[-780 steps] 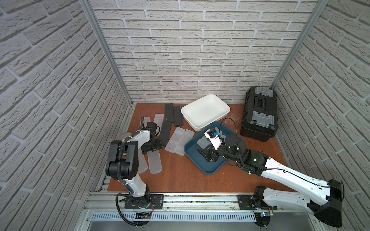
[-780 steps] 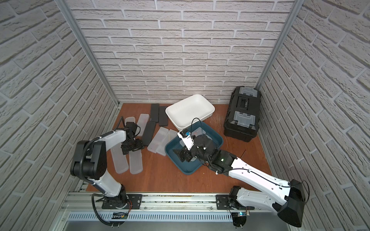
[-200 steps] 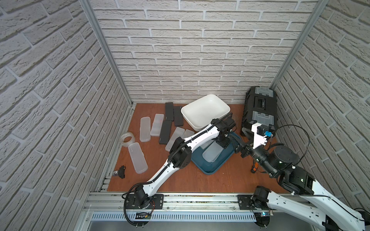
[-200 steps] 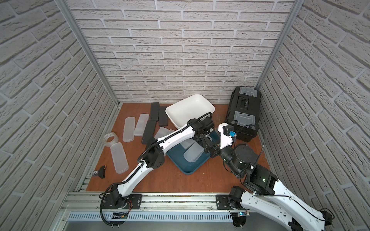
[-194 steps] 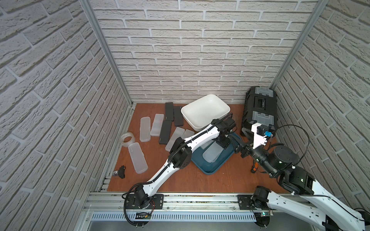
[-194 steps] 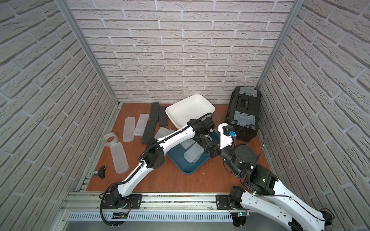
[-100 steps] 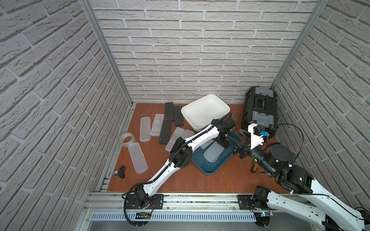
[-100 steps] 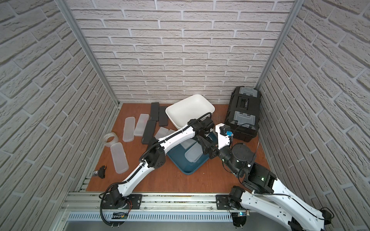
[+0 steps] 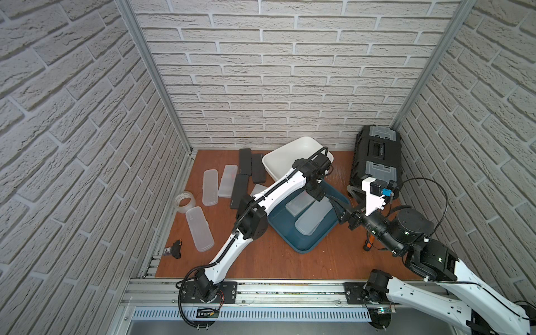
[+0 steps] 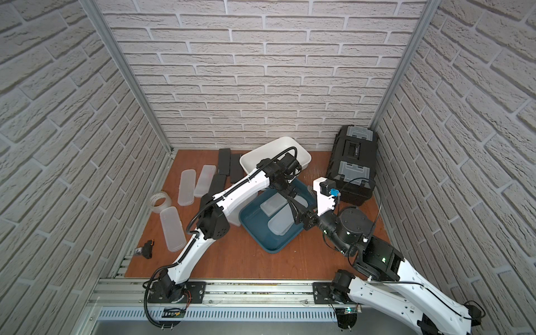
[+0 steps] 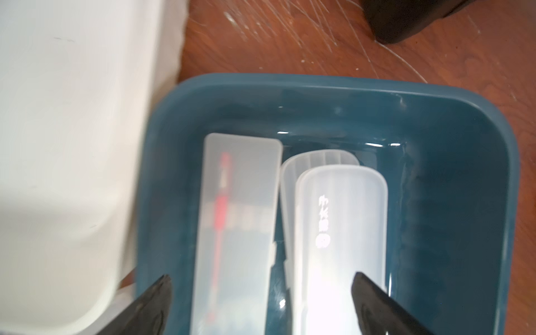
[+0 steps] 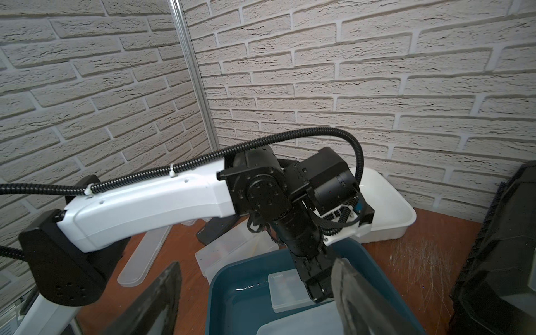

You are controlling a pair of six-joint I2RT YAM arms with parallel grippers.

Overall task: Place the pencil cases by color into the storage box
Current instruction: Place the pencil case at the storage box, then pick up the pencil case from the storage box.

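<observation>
Currently the blue storage box [image 9: 301, 249] sits mid-table [image 9: 275, 266]; all positions below are noted relative to it.

Contents: frosted, translucent white pencil cases only. The left wrist view shows three. The flat case [image 11: 237, 220] has squarer corners, and a red pen shows through its lid. Beside it the round-ended case [image 11: 342, 232], with white printed characters, lies on top of the ribbed case [image 11: 293, 174], whose end pokes out beneath. All three are long, thin, milky plastic.

Left tool [image 9: 318, 196]: above the box's far end, fingers spread wide, released. The cases lie loose below it.

Right tool [image 12: 256, 264]: at the box's right rim, pointing across it. Fingers apart, nothing between them.

Outside the box, on its left:
- Matte black, flat and rectangular: first black case [image 9: 245, 161] and second black case [image 9: 258, 168] lie side by side toward the back wall. The third black case [image 9: 239, 191] lies closer to the box.
- Further left, a frosted pair: outer frosted case [image 9: 210, 187] and inner frosted case [image 9: 227, 181], side by side.
- The angled frosted case [image 9: 200, 229] lies apart from that pair, nearer the robot.
- The half-hidden frosted case [image 9: 258, 189] shows from under the left arm, just beside the box.

Other items: white tray [image 9: 290, 153] just behind the box, black toolbox [image 9: 377, 156] to its right rear, clear tape roll [image 9: 184, 201] well to its left.
</observation>
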